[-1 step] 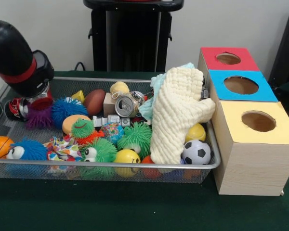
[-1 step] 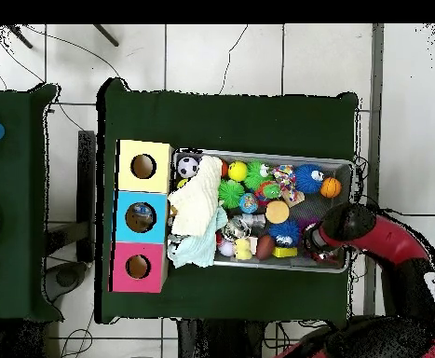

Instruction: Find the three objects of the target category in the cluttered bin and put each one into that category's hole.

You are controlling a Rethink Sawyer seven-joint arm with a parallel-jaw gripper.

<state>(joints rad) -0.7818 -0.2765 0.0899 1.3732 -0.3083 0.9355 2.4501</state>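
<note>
The arm [image 1: 17, 60] reaches down into the far left corner of the wire bin [image 1: 106, 166], its end sitting low over a crushed red can [image 1: 17, 108] and a purple spiky ball [image 1: 38, 117]. The gripper itself is hidden behind the arm's black wrist in the front view and under it in the overhead view, so whether it is released or clenched cannot be told. The target category is not stated; the bin holds several kinds of thing. Sports balls are spread out: a basketball [image 1: 0, 146] at the near left, a brown football [image 1: 94, 101] toward the far middle, and a soccer ball [image 1: 196, 152] at the near right, close to the yellow box [image 1: 253, 144]. Such balls are probably light and smooth, likely to roll or slip, so a grip across the widest part would suit them. A second can [image 1: 126, 105] lies on its side in the middle; thin metal like this dents easily and is best held across its body. The spiky toys, such as the green one [image 1: 136, 137], look soft and squashy. A cream knitted cloth [image 1: 176, 113] drapes over the right end of the bin, touching the blue box [image 1: 241, 85], and may hide more objects. The red box [image 1: 229, 58] stands farthest back.
</note>
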